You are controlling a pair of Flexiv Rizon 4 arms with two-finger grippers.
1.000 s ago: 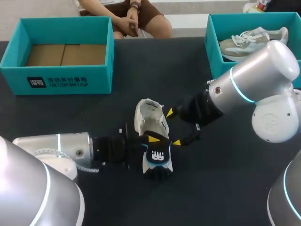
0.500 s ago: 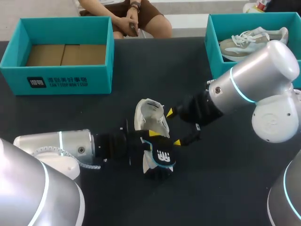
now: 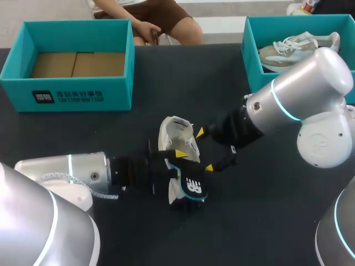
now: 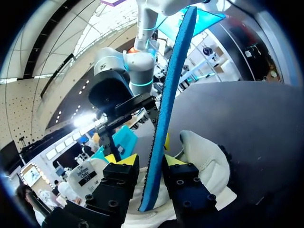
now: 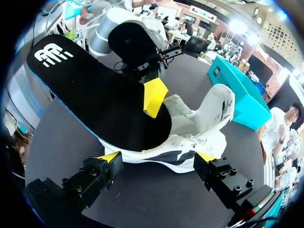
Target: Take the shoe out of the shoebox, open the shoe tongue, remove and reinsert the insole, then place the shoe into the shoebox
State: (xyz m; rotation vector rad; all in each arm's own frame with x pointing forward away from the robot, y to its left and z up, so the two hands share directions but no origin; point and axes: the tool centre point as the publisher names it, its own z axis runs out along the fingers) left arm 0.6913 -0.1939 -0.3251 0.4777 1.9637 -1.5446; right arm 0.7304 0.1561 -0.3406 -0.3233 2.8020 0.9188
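Down at the left claw (image 4: 148, 160), loosens its hold on the insole (image 4: 173, 85), with one yellow tip beside each flat face. Holds it up on its edge, thin blue rim toward the wrist camera. Straddles it near one end, with most of it sticking out ahead of the fingers. Shows a black top face with a white mark near the free end, seen from the head view. Has the other end at the mouth of the white shoe (image 5: 209, 118); cannot tell how deep.

Across from it, at the right claw (image 5: 156, 159), spreads the fingers wide and has that shoe between them, with both yellow tips down by the sole. Faces the left claw, with the shoe and insole between the two.

Under them, rests the shoe on the dark worktop (image 3: 111, 138), close to the middle. Has the left arm (image 3: 66, 172) low along the left side and the right arm (image 3: 299, 88) coming in from the right side.

Back at the far left corner, has an empty shoebox (image 3: 72, 94), teal, open on top, with brown cardboard on its floor. Back at the far right corner, has a second shoebox (image 3: 250, 55), teal too, with another shoe (image 3: 294, 47) lying inside. Both boxes well apart from the claws.
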